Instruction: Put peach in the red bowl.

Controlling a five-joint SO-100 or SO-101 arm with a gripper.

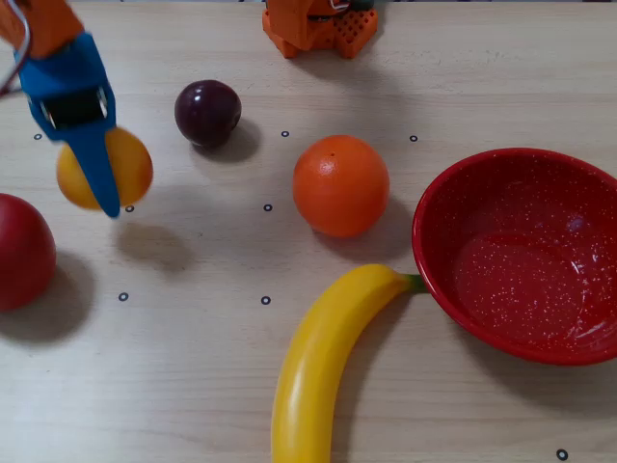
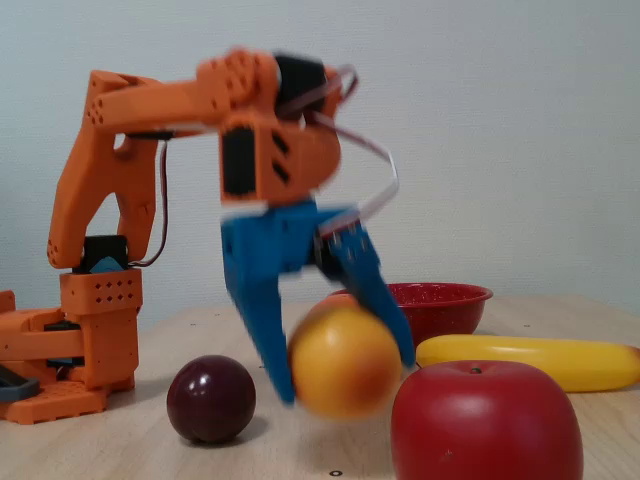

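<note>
The peach (image 1: 127,164) (image 2: 345,362), round and yellow-orange, hangs above the table at the left of the top-down fixed view, and its shadow lies on the wood below it. My blue gripper (image 1: 92,183) (image 2: 345,375) is shut on the peach, one finger on each side. In the side fixed view the peach and fingers are blurred by motion. The red bowl (image 1: 453,207) (image 2: 440,300), glossy with white speckles, stands at the right of the top-down view and behind the fruit in the side view.
An orange (image 1: 340,185) sits mid-table, a dark plum (image 1: 207,113) (image 2: 210,398) at upper left, a red apple (image 1: 24,251) (image 2: 485,420) at the left edge, a banana (image 1: 323,357) (image 2: 530,360) beside the bowl. The arm's orange base (image 1: 318,27) (image 2: 70,340) stands at the back.
</note>
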